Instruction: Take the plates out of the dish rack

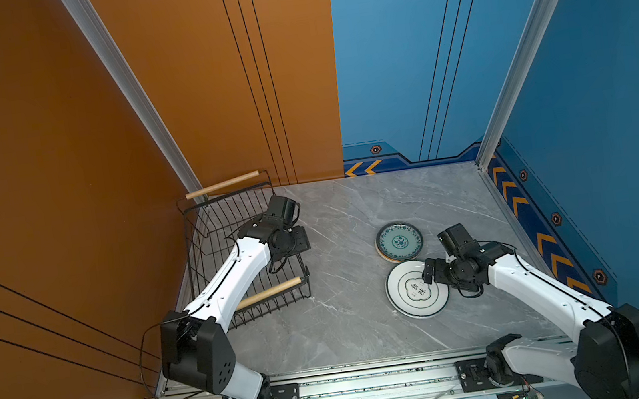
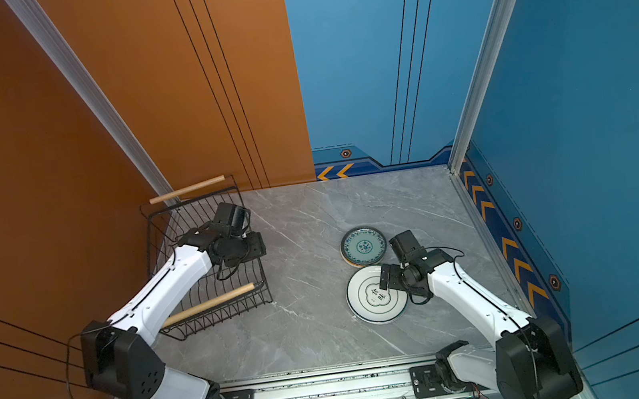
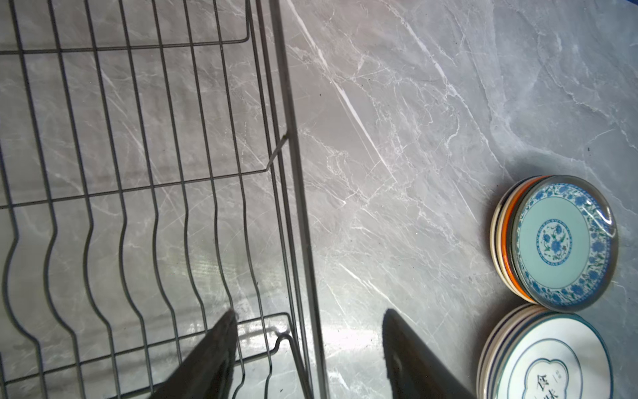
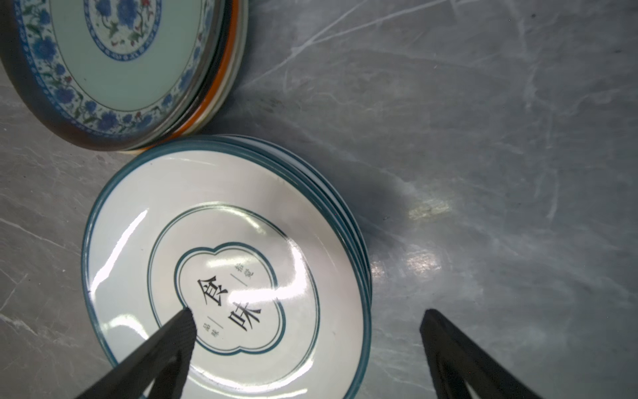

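Observation:
The dish rack (image 1: 203,220) (image 2: 215,315) stands at the table's left, a black wire basket with two wooden handles. In the left wrist view the rack (image 3: 138,179) holds no plate that I can see. My left gripper (image 1: 300,238) (image 2: 256,244) (image 3: 309,312) hangs open over the rack's right rim, one finger inside and one outside. Two stacks of plates lie at the right: larger white ones with dark rims (image 1: 411,306) (image 2: 374,306) (image 3: 552,362) (image 4: 241,224) and smaller ones topped by a teal-patterned plate (image 1: 399,241) (image 2: 364,246) (image 3: 559,241) (image 4: 121,51). My right gripper (image 1: 434,273) (image 2: 384,278) (image 4: 307,312) is open over the white stack's right edge, holding nothing.
The grey marble table (image 1: 347,331) is walled by an orange panel (image 1: 58,201) on the left and blue panels (image 1: 614,128) at the back and right. An aluminium rail (image 1: 375,382) with both arm bases runs along the front edge.

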`<state>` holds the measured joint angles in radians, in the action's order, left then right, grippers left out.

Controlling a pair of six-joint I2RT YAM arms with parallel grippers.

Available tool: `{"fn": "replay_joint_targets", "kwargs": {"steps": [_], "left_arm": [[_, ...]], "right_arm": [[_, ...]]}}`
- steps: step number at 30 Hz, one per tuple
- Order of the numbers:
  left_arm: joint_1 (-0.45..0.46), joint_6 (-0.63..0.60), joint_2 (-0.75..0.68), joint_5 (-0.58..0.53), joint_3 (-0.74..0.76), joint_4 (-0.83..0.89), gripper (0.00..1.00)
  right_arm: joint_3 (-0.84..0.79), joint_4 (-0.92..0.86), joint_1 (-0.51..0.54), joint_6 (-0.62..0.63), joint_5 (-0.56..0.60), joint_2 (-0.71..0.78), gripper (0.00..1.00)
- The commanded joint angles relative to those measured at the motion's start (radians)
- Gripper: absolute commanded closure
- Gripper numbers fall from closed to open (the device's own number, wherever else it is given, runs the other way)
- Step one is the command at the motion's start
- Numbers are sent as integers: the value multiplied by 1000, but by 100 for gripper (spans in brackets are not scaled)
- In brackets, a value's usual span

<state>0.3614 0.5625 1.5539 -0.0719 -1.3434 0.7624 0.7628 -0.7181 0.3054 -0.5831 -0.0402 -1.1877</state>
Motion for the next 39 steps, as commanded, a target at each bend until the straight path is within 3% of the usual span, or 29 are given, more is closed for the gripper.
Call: {"fn": "replay_joint_targets", "kwargs": {"steps": [1, 22, 39], "left_arm": [[8, 10, 59, -38, -49, 5, 33], [67, -13, 257, -25, -187, 7, 35], [245, -26, 419, -15, -378, 52, 37]], "right_arm": [[30, -19, -22, 38, 27, 5, 0], [48, 33, -234, 144, -36, -24, 0], [83, 92, -327, 143, -37, -110, 0]]}}
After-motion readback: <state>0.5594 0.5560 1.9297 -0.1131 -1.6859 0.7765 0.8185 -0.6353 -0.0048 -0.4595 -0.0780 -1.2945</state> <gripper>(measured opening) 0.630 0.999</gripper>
